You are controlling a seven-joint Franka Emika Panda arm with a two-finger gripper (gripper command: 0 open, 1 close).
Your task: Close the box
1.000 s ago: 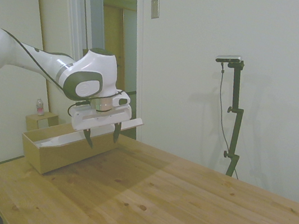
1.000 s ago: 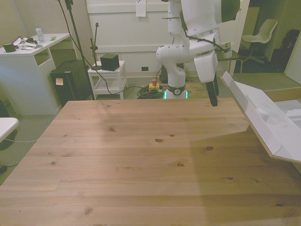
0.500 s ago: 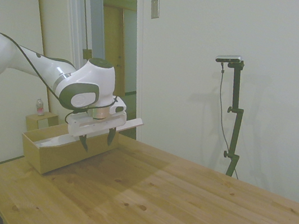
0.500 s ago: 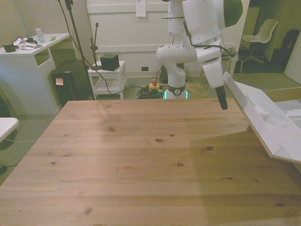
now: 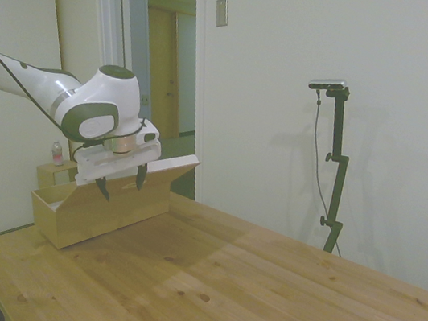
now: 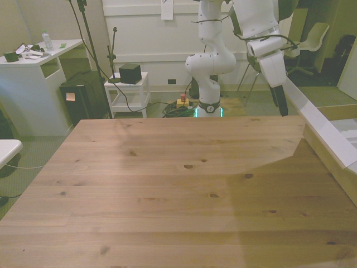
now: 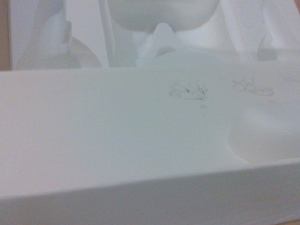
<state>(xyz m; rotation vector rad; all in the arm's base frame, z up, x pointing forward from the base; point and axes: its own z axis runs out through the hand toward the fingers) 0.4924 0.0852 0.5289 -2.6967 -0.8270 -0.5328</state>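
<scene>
The long rectangular tan cardboard box [image 5: 79,212] sits on the wooden table [image 5: 257,298] at its end nearest the doorway in the side view, and at the table's edge on the front view's right [image 6: 334,167]. Its hinged flap lid [image 5: 124,189] stands raised at a steep slant, the tan outer face turned toward the side camera and the white inner face [image 6: 326,131] showing in the front view.

The white arm's two-finger gripper [image 5: 120,181] hangs over the box with its dark fingers [image 5: 140,175] pointing down, set apart with a clear gap between them and nothing held. They stand at the lid's upper edge; whether a fingertip touches the lid cannot be made out. In the front view the gripper [image 6: 279,103] appears just beside the lid's far end.

From the wrist camera the lid's white inner face [image 7: 117,136] fills most of the picture, with faint scribbled marks [image 7: 187,91] on it. Beyond its edge lies a white moulded insert [image 7: 154,28] with rounded hollows inside the box; what the hollows hold cannot be told.

Behind the box in the side view stands a smaller tan block [image 5: 55,174] with a little bottle [image 5: 57,154] on it.
</scene>
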